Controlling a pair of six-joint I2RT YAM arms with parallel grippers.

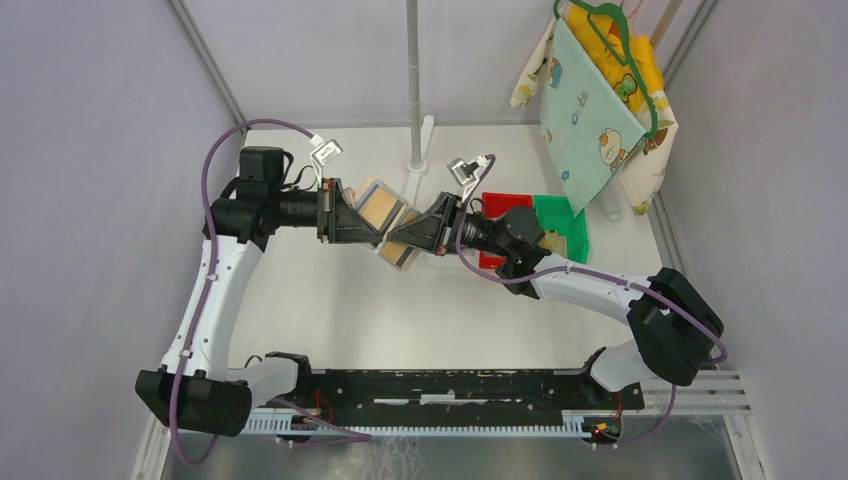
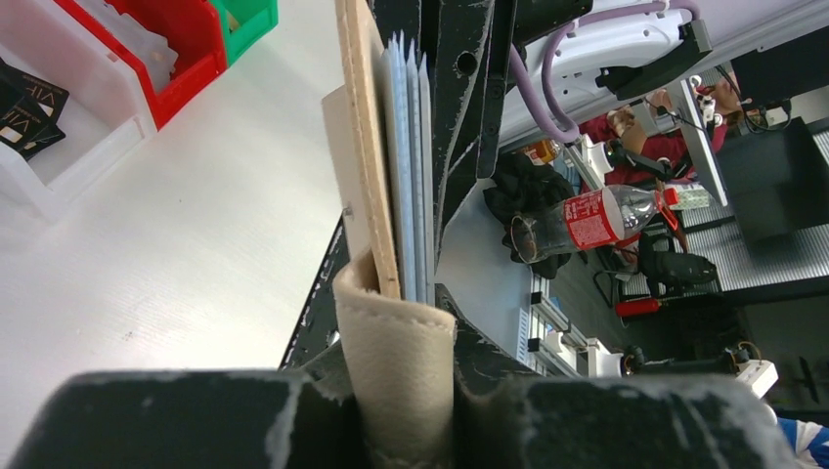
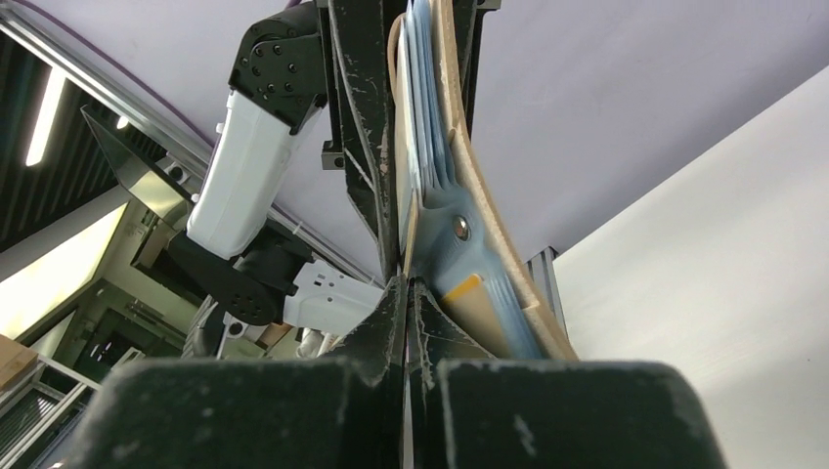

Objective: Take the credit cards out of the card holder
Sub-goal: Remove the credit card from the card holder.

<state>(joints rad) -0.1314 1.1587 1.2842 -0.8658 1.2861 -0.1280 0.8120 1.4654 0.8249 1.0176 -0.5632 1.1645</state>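
Observation:
The tan card holder (image 1: 380, 205) is held up off the table between both grippers. My left gripper (image 1: 368, 224) is shut on its beige flap (image 2: 401, 371); the pale blue inner pockets (image 2: 412, 166) stand edge-on above it. My right gripper (image 1: 402, 237) comes from the other side. Its jaws (image 3: 406, 293) are pressed together on a thin gold-edged card (image 3: 408, 239) that sticks out of the blue pockets (image 3: 459, 244). The holder's second flap (image 1: 400, 256) hangs below. Two black credit cards (image 2: 24, 107) lie in a white bin (image 2: 83, 147).
A red bin (image 1: 505, 205) and a green bin (image 1: 562, 215) sit on the table right of the grippers, partly under the right arm. A white pole (image 1: 415, 90) stands at the back, and cloths hang on a green hanger (image 1: 590, 110) at the back right.

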